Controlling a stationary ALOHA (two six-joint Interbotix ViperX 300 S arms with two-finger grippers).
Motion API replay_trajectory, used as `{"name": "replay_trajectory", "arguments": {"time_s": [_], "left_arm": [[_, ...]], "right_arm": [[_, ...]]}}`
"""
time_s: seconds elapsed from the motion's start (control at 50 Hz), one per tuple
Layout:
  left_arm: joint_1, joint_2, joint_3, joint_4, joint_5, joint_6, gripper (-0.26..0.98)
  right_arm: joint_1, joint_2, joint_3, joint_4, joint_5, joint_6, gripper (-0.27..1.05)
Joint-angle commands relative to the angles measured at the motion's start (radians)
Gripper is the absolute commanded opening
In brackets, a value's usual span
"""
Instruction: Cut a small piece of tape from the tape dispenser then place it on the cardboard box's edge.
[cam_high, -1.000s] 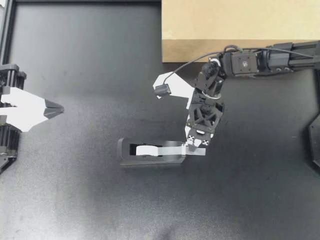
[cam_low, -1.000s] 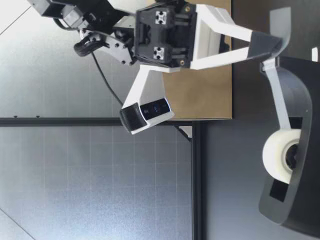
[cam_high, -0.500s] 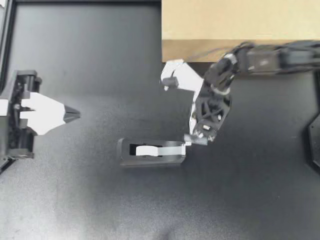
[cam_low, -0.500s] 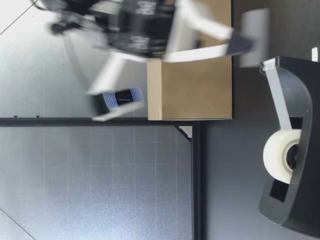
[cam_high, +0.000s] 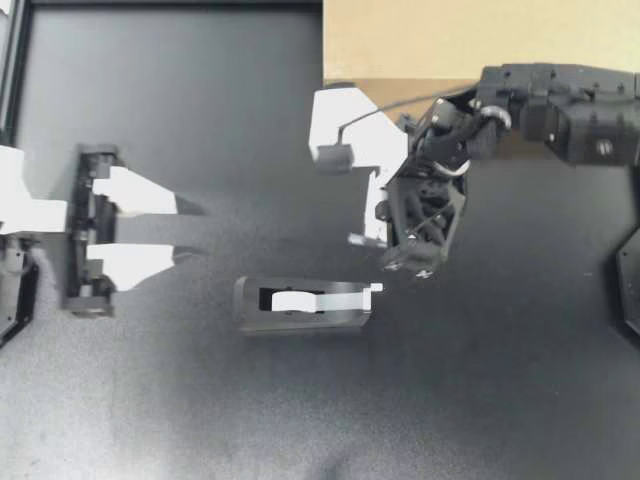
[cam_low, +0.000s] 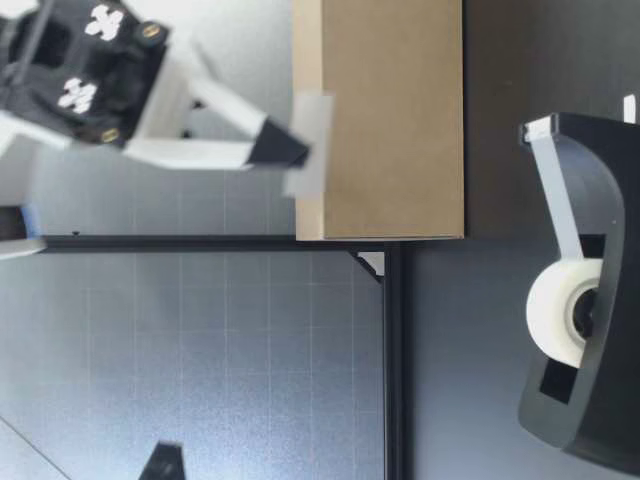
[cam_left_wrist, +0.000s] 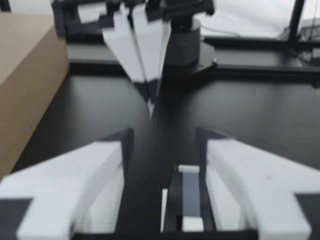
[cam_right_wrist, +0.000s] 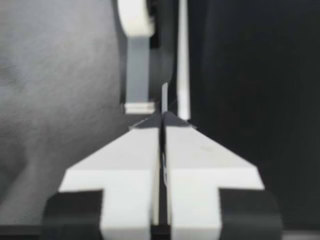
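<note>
Right jaws pinched shut on cut tape strip (cam_low: 308, 143), level with box (cam_high: 480, 40) top edge, short of it on dispenser (cam_high: 300, 303) side. Strip's long axis parallel to that edge. Left jaws about half open, empty, well apart from box.

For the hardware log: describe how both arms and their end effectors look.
Both arms are black and jointed. My left end effector and my right end effector each have two white, wedge-shaped fingers with dark tips. A thin black cable runs by my right wrist, whose black block bears white cross markings.
</note>
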Motion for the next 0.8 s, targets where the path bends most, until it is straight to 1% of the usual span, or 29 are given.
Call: {"name": "replay_trajectory", "arguments": {"time_s": [0.0, 0.12, 0.22, 0.34, 0.5, 0.78], "left_arm": [[0.003, 0.043, -0.037, -0.006, -0.040, 0.000, 0.43], [0.003, 0.112, -0.067, -0.011, -0.091, 0.002, 0.43], [0.002, 0.156, -0.094, -0.011, -0.129, 0.005, 0.43], [0.002, 0.206, -0.123, -0.011, -0.141, 0.006, 0.43], [0.003, 0.239, -0.152, -0.011, -0.143, 0.009, 0.43], [0.002, 0.264, -0.167, -0.011, -0.164, 0.011, 0.43]], "right_arm": [[0.032, -0.018, -0.067, -0.069, 0.009, 0.040, -0.08], [0.064, -0.008, -0.121, -0.118, 0.026, 0.071, -0.08], [0.081, 0.008, -0.170, -0.124, 0.035, 0.074, -0.08], [0.086, 0.029, -0.216, -0.132, 0.038, 0.072, -0.08], [0.086, 0.057, -0.250, -0.147, 0.048, 0.069, -0.08], [0.086, 0.091, -0.296, -0.158, 0.060, 0.063, -0.08]]}}
